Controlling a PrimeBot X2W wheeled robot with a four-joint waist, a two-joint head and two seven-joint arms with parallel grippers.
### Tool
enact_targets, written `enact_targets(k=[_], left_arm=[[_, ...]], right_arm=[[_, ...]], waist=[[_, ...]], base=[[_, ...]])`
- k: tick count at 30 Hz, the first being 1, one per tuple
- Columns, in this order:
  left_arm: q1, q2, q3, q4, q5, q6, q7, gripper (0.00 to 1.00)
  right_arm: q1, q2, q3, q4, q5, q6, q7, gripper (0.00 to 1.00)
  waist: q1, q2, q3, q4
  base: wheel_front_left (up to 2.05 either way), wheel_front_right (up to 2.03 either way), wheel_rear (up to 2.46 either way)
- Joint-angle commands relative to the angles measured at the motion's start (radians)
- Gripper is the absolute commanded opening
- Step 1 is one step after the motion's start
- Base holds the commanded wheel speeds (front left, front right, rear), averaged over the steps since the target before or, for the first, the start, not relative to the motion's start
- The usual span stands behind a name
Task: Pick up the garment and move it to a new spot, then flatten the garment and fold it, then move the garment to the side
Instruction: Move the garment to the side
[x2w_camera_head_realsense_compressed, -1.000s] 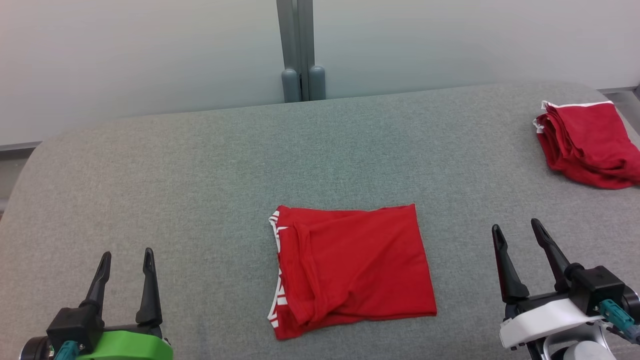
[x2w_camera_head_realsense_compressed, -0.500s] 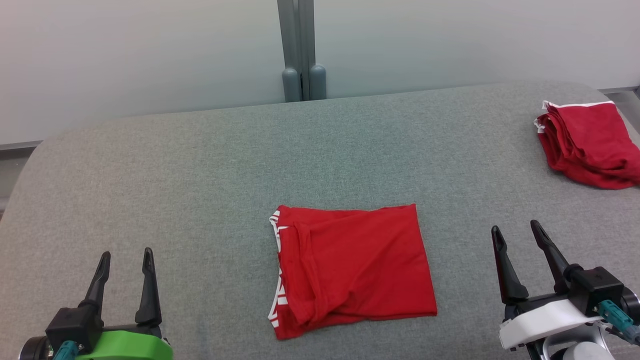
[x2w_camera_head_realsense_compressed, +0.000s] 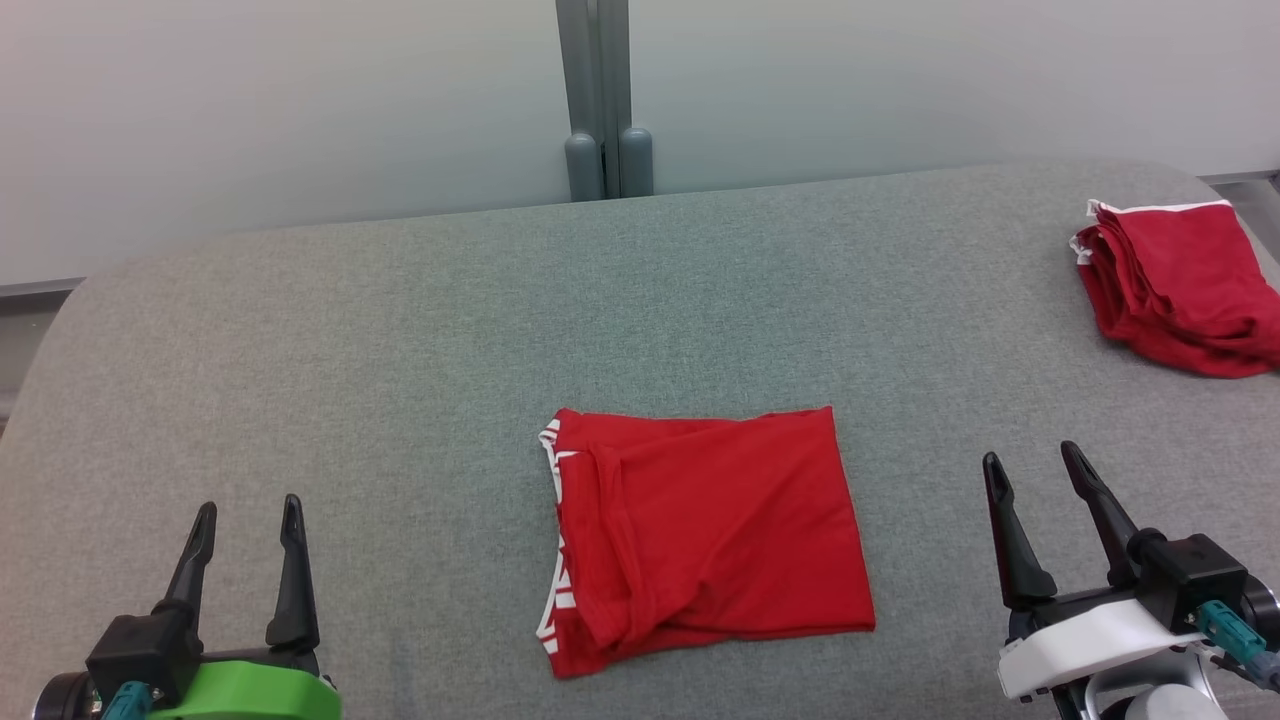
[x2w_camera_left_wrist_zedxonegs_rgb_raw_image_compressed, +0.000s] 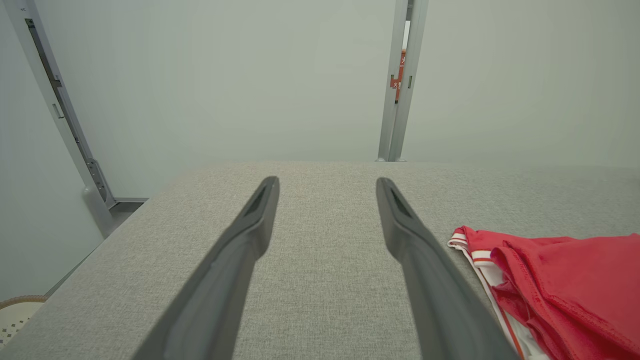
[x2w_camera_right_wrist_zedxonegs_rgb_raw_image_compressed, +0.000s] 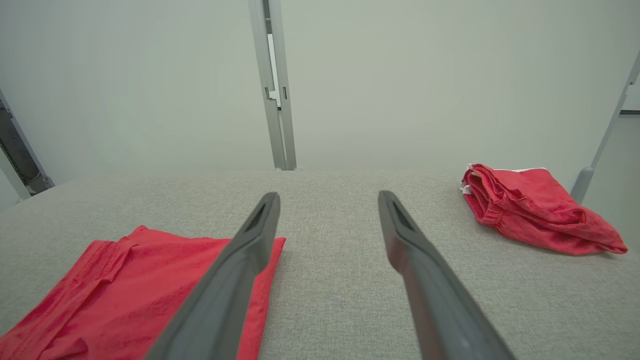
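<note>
Waistband stripes, white on red, show on the folded garment (x2w_camera_left_wrist_zedxonegs_rgb_raw_image_compressed: 565, 285) in my left wrist view, while my right wrist view gives its plain hem and a second red pile (x2w_camera_right_wrist_zedxonegs_rgb_raw_image_compressed: 535, 210) farther off. From the head view, the garment lies flat mid-counter (x2w_camera_head_realsense_compressed: 400, 350), between my left gripper (x2w_camera_head_realsense_compressed: 248, 506) and right gripper (x2w_camera_head_realsense_compressed: 1030, 454), touching neither; both have fingers spread apart, empty.

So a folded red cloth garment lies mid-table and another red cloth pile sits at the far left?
No: the other red cloth pile sits at the far right of the grey padded table, as the head view shows. The folded red cloth garment does lie mid-table.
</note>
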Motion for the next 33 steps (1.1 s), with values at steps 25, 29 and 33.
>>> enact_targets(k=[25,29,33], left_arm=[[-0.055,-0.002,-0.026,0.007,-0.006,-0.004,0.001,1.0],[-0.064,-0.007,-0.032,0.008,-0.007,-0.004,0.001,1.0],[-0.071,-0.01,-0.03,0.009,-0.007,-0.003,0.001,1.0]], right_arm=[[-0.279,-0.014,0.165,0.304,-0.016,0.0,0.076,1.0],[-0.301,-0.011,0.18,0.434,0.002,0.0,0.079,1.0],[-0.324,0.003,0.196,0.545,0.015,0.0,0.065,1.0]], waist=[[0.0,0.0,0.065,0.083],[0.0,0.0,0.077,0.108],[0.0,0.0,0.092,0.119]], base=[[0.0,0.0,0.0],[0.0,0.0,0.0],[0.0,0.0,0.0]])
